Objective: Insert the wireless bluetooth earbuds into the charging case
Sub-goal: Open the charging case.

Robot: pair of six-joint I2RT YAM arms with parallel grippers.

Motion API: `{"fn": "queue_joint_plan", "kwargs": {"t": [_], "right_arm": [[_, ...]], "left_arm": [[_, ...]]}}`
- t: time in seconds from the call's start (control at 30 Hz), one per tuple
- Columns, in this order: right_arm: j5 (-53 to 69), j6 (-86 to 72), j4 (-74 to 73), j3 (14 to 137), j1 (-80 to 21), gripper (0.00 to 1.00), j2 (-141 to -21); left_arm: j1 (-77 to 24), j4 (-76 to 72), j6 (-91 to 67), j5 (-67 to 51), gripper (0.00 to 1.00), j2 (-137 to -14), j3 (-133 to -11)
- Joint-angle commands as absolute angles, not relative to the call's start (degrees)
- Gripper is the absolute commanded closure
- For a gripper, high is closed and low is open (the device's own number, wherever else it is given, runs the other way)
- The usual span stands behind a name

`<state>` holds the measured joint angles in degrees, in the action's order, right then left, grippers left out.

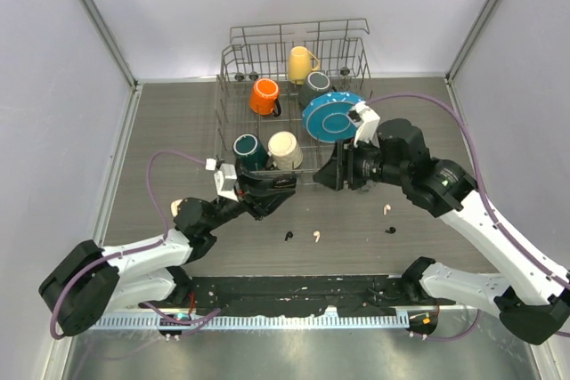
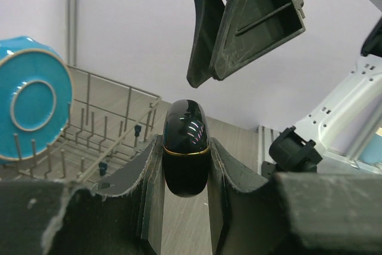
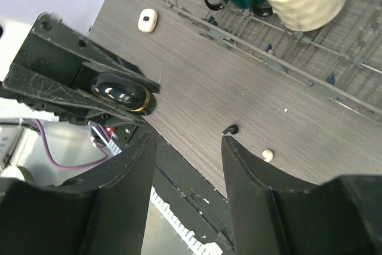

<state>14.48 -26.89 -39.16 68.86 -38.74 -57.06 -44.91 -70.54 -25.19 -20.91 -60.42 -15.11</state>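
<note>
Arm links [image 1: 142, 255]: white shells, black joints
Cables [image 1: 169, 153]: purple, looping beside each arm
Gripper fingers [image 2: 146, 195]: matte black, wedge-shaped, scuffed edges

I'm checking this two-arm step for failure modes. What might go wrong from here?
1. The glossy, rounded black charging case is pinched only around its lower half by the left fingers. A nudge from the right gripper may twist it or squirt it out.
2. Its lid looks shut, so prying at it may slip.
3. The earbuds lie loose on the table below, so a dropped case might scatter them.
</note>
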Motion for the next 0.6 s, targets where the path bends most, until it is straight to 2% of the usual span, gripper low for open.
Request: {"fn": "queue_joint_plan", "kwargs": {"t": [0.0, 0.2, 0.57], "right_arm": [[9.07, -19.96, -38.32, 73.04, -43.41, 0.46, -58.79], [10.28, -20.39, -34.02, 71.11, -45.17, 0.45, -60.29], [13.01, -23.64, -31.29, 68.91, -45.79, 0.45, -60.91]], "left_arm": [[-45.09, -78.75, -28.56, -24.52, 1.0, -63.63, -19.15], [-45.09, -79.8, -29.44, -28.04, 1.0, -65.92, -20.92], [-45.18, -79.28, -29.18, -27.33, 1.0, -64.25, -19.86]]}}
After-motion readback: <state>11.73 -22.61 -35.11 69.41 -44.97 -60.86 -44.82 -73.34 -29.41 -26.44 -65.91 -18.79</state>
